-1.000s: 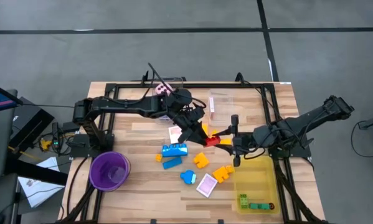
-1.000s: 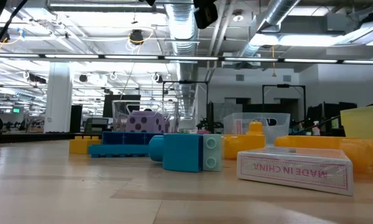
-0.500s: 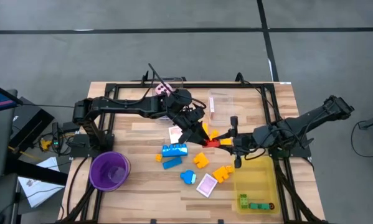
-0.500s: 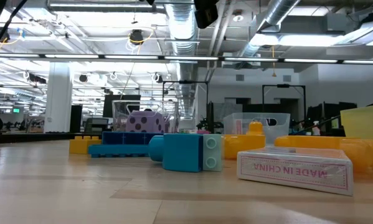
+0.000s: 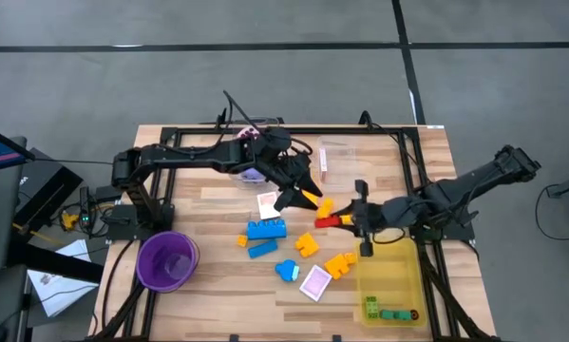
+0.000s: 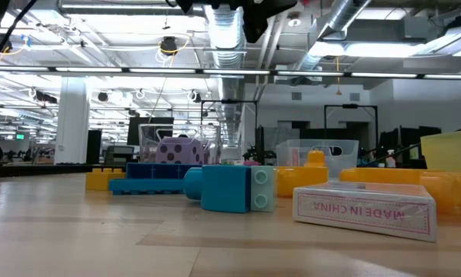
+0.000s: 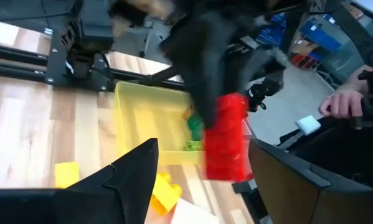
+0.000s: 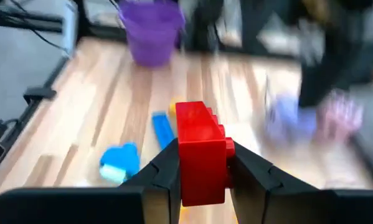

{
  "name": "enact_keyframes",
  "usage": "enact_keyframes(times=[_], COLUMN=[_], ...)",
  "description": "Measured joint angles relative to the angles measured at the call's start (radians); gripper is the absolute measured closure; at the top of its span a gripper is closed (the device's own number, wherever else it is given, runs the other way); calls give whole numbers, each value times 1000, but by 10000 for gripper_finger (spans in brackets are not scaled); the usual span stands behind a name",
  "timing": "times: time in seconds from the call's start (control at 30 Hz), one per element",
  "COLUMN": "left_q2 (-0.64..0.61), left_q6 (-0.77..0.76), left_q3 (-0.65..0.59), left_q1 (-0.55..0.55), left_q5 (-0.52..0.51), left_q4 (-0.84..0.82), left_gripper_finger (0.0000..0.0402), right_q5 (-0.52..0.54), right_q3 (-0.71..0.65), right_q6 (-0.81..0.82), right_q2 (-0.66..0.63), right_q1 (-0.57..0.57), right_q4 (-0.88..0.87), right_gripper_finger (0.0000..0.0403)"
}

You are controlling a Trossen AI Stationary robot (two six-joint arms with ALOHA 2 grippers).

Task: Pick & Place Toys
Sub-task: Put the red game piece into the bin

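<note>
A red brick [image 5: 327, 221] hangs above the middle of the table, and my right gripper [image 5: 346, 220] is shut on it from the table's right. My left gripper [image 5: 301, 190] is open just beyond the brick's free end, on its far-left side. In the left wrist view its two fingers stand wide on either side of the red brick [image 7: 226, 137] without touching it. Loose toys lie flat on the wood below: blue bricks [image 5: 265, 230], orange pieces [image 5: 339, 264], a yellow piece [image 5: 324, 204] and pink-white cards [image 5: 315, 282]. My right gripper pinches the red brick's two long sides [image 8: 202, 163] between its two fingers, at the end nearest the wrist. The fingers come almost level from the table's right and lie along the brick. The brick sticks out past the fingertips toward the left, clear of the table.
A yellow tray [image 5: 403, 285] with green pieces [image 5: 384, 309] sits at the near right, under the right arm. A purple cup [image 5: 167, 258] stands at the near left and a clear box [image 5: 336, 157] at the far middle. A purple die [image 6: 176, 150] sits behind the blue bricks.
My left gripper's fingers have spread apart and its wrist has rolled, so it now stands off the red brick's end. My right gripper has rolled about its own line with the brick, which stays lifted in its hold.
</note>
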Motion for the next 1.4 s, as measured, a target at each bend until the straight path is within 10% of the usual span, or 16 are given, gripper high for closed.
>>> enact_keyframes(times=[0.47,0.87,1.4], left_q2=[0,0,0], left_q6=[14,14,-5], left_q3=[0,0,0], left_q1=[9,-6,-8], left_q5=[-5,-62,-67], left_q4=[0,2,2], left_gripper_finger=[167,169,175], right_q5=[-90,-223,-442], right_q3=[0,-3,-25], right_q6=[1006,1700,2051], right_q2=[-8,30,263], right_q1=[193,415,504], right_q4=[-645,-790,-647], right_gripper_finger=[310,310,310])
